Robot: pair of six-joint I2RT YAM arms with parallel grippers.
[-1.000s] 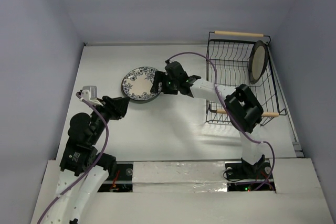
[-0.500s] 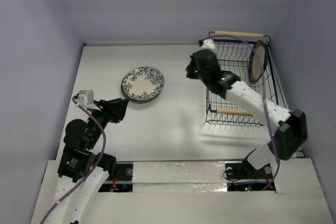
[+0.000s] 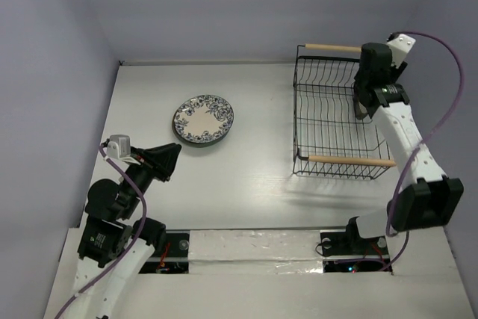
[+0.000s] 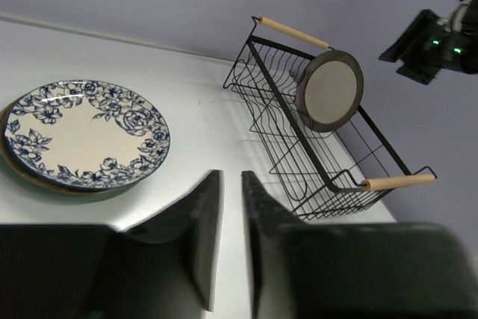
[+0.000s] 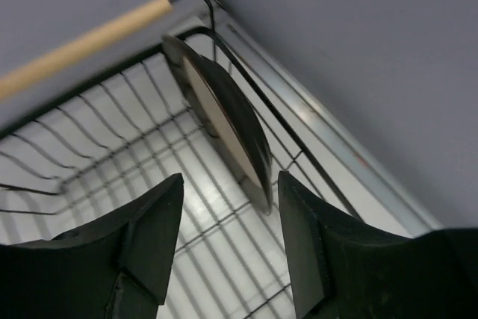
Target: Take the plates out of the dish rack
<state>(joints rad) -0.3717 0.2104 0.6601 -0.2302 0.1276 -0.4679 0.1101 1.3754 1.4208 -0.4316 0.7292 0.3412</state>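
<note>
Seemingly hidden overhead, plate (image 4: 328, 91) in wrist views

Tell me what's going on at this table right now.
A robot is emptying a dish rack of plates. The right pincer is open over the only plate in the rack, a dark-rimmed cream plate standing on edge against one long side. A finger sits on either side of it, not yet gripping. A white floral plate lies on the table, stacked on at least one other. The left pincer is nearly closed and empty, near that stack.
</note>
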